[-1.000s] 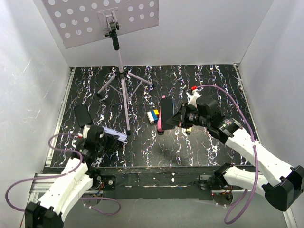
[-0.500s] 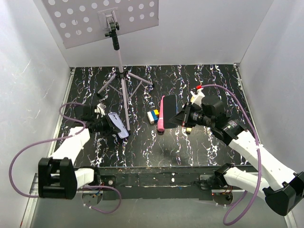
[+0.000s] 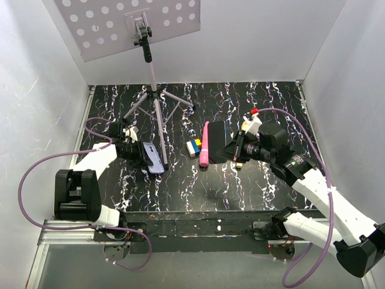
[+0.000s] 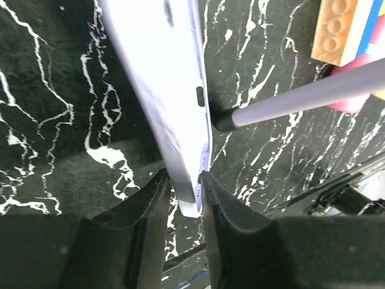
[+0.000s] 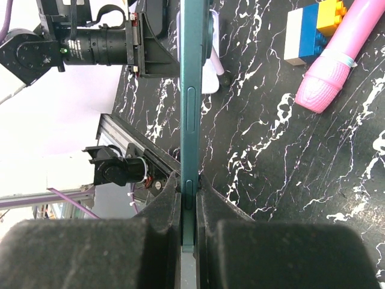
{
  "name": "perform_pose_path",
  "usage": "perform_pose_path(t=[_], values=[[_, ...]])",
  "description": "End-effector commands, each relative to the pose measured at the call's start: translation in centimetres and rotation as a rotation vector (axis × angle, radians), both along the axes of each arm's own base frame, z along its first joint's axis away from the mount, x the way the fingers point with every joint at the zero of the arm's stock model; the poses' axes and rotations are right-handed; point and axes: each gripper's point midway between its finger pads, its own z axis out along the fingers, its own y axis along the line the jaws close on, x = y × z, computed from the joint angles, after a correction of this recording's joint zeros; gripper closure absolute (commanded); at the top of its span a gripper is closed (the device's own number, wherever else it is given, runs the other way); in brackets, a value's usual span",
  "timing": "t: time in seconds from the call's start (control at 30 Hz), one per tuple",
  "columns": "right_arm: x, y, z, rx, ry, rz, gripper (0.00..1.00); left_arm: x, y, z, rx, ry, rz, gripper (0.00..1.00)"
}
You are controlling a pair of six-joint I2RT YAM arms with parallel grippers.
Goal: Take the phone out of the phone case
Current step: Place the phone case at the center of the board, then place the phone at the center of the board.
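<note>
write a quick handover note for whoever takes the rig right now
Left tool: opening around one end of the phone case, beside a tripod leg.
Right tool: shut on the phone, held edge-on near the pink item and toy bricks.
Done: the phone is out of the phone case; they are apart, one per arm.
Left: probably only setting both down and releasing.

The black, white-veined table [image 3: 240,186] carries a tripod [image 3: 156,111], toy bricks [image 3: 193,147] and a pink tube [image 3: 204,147].
</note>
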Motion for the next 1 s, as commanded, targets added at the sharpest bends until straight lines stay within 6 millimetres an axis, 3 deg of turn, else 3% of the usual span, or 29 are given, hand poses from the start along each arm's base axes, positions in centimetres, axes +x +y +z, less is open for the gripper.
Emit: perform_pose_path(t=[0.0,0.1,0.13,0.17,0.2,0.37,0.57,0.77,0.87,0.97], values=[[0.3,0.3,1.5,0.047,-0.069,0.019,0.99,0.9,1.6,-0.2,0.098,-0.009,0.01,0.7],[0.5,0.1,1.4,0.044,-0.069,0.001,0.99,1.1,3.4,-1.1,0.2,0.014,0.073,0.53],[0.6,0.0,1.3,0.04,-0.068,-0.006,0.99,1.1,4.3,-1.4,0.254,0.029,0.109,0.39],[0.9,-0.2,1.2,0.033,-0.063,-0.021,0.99,1.1,5.1,-1.5,0.294,0.042,0.138,0.15],[1.1,-0.4,1.1,0.026,-0.058,-0.034,0.99,1.2,5.9,-1.3,0.335,0.042,0.17,0.02],[3.6,-2.9,-1.1,-0.058,0.052,-0.214,0.99,1.9,8.8,2.3,0.455,-0.087,0.326,0.02],[9.5,-8.2,-3.9,0.029,0.177,-0.594,0.99,2.8,8.8,7.6,0.448,-0.33,0.366,0.02],[16.9,-16.0,-5.8,0.073,0.208,-1.029,0.99,2.4,7.9,8.4,0.425,-0.393,0.296,0.02],[20.8,-20.5,-6.4,0.098,0.18,-1.263,0.99,2.4,7.2,9.8,0.38,-0.445,0.286,0.02],[24.8,-23.8,-7.6,0.064,0.172,-1.449,0.99,2.1,6.4,11.3,0.331,-0.507,0.277,0.02]])
